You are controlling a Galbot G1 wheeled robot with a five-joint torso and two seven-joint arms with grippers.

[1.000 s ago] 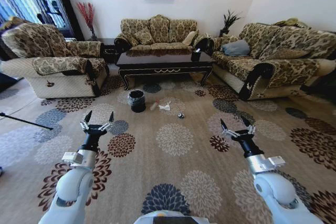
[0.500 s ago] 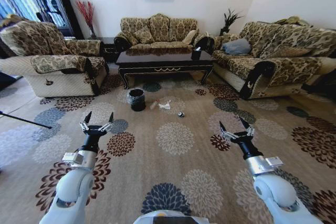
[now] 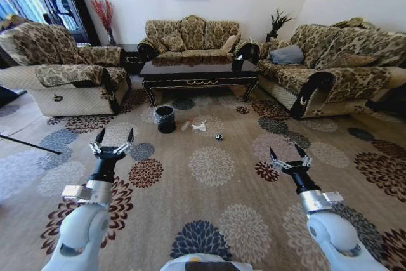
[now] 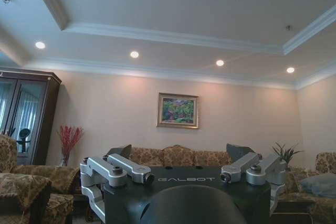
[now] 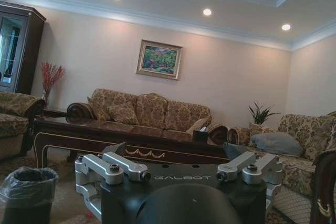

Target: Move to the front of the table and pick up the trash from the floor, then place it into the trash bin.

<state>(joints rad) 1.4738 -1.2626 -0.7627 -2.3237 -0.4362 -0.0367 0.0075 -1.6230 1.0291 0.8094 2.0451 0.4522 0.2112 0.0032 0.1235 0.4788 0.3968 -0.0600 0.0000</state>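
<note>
The dark glossy table (image 3: 198, 74) stands ahead in front of the far sofa. On the patterned floor (image 3: 209, 207) before it sits the black trash bin (image 3: 165, 119) with its clear liner. To the bin's right lies the trash: a clear bottle (image 3: 187, 124), crumpled white paper (image 3: 200, 126) and a small dark round item (image 3: 218, 137). My left gripper (image 3: 115, 134) is held open above the carpet, well short of the bin. My right gripper (image 3: 285, 152) is open too, to the right of the trash and nearer to me. The right wrist view shows the trash bin (image 5: 26, 192) and the table (image 5: 131, 148).
An armchair (image 3: 63, 80) stands on the left, a sofa (image 3: 190, 39) behind the table and a long sofa (image 3: 330, 68) on the right. A thin dark rod (image 3: 28, 145) lies on the floor at far left. Open carpet stretches between me and the trash.
The whole picture has shifted a little, so the camera has moved. My left gripper has risen slightly and drifted left; the right one holds about the same pose.
</note>
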